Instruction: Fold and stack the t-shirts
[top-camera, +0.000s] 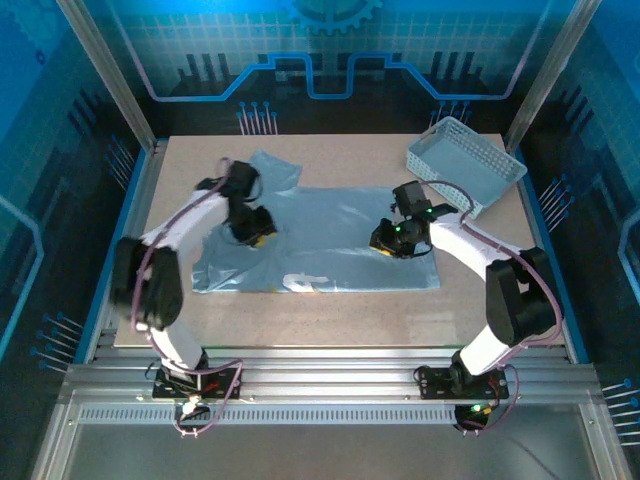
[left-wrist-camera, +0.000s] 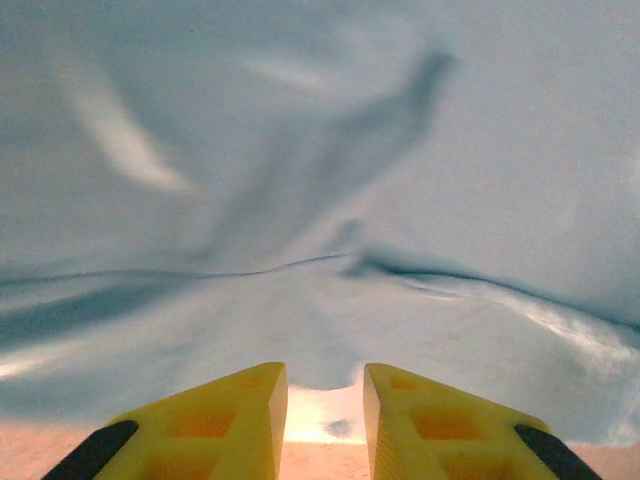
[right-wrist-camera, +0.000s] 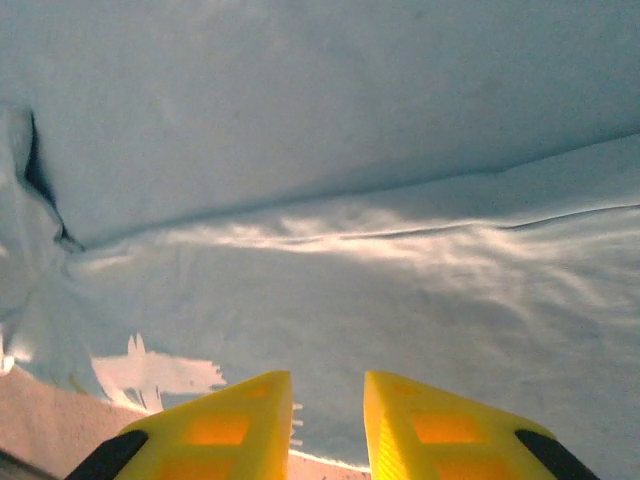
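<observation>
From the top external camera, the t-shirt (top-camera: 330, 235) lay spread across the middle of the table (top-camera: 330, 315), the left gripper (top-camera: 255, 228) above its left part and the right gripper (top-camera: 392, 240) above its right part (a white basket (top-camera: 465, 160) sat at the far right corner). In the left wrist view the yellow fingers (left-wrist-camera: 225, 415) stood slightly apart at the cloth's edge, gripping nothing. In the right wrist view the fingers (right-wrist-camera: 430, 420) also stood apart, empty, near white lettering (right-wrist-camera: 160, 372).

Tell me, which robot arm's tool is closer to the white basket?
Right. The right tool is over the end of the t-shirt nearest the basket; the left tool is over the opposite end.
</observation>
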